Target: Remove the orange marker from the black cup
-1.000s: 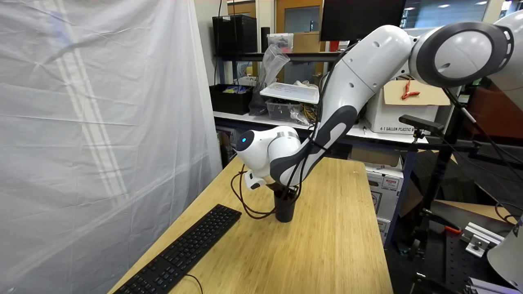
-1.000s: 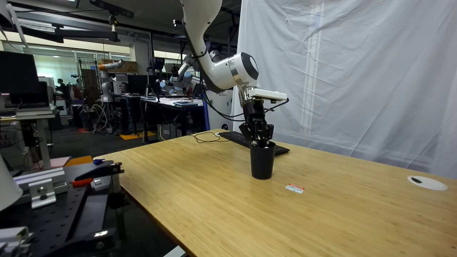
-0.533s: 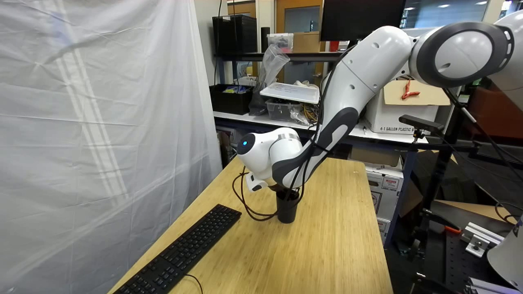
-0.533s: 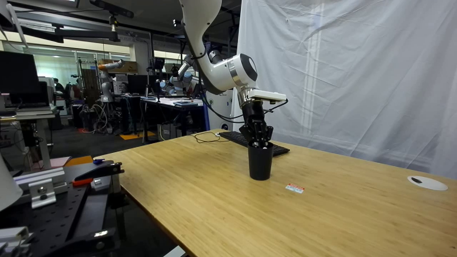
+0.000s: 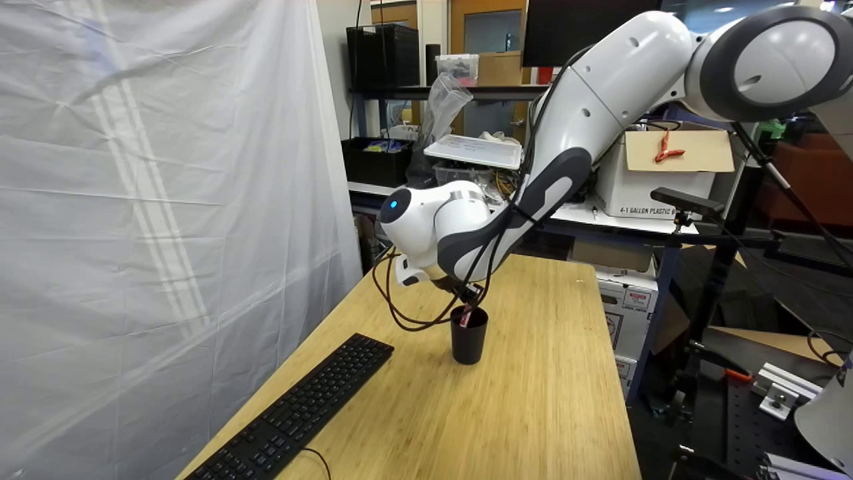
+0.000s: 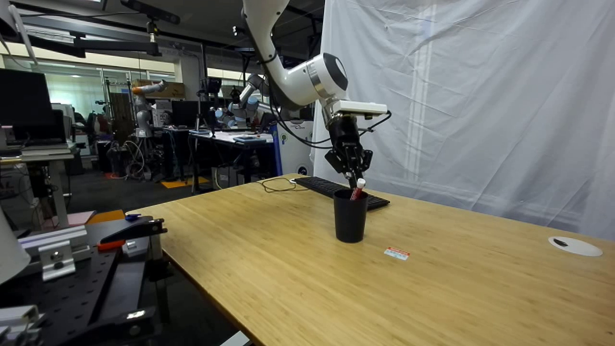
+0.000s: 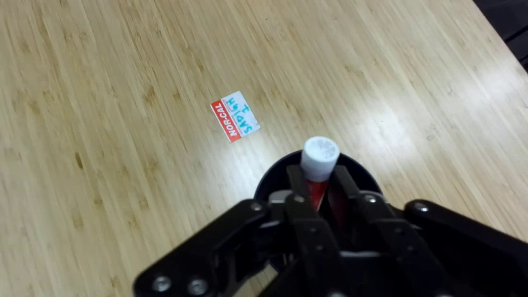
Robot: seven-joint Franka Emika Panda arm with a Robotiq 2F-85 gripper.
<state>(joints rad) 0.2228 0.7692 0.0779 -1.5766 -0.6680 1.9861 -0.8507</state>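
Observation:
The orange marker [image 6: 356,193], an orange-red stick with a white end, is tilted and partly raised out of the black cup [image 6: 350,218]. Its lower part is hidden inside the cup. In an exterior view the marker [image 5: 466,316] shows as a short red piece above the cup's mouth, and the cup [image 5: 468,343] stands upright. My gripper [image 6: 356,180] is just above the cup's rim, pointing down. In the wrist view the fingertips [image 7: 320,176] close on the marker [image 7: 319,159] just below its white end, over the cup's dark opening [image 7: 359,172].
A black keyboard [image 5: 300,407] lies on the wooden table beside the cup. A red-and-white label [image 6: 397,253] is stuck on the table near the cup. A white curtain [image 6: 461,120] hangs along the table's edge. A cable loop hangs from the wrist.
The gripper has risen from inside the cup's mouth to above the rim, and the marker has come up with it. The cup shifted slightly earlier and then stayed on the table.

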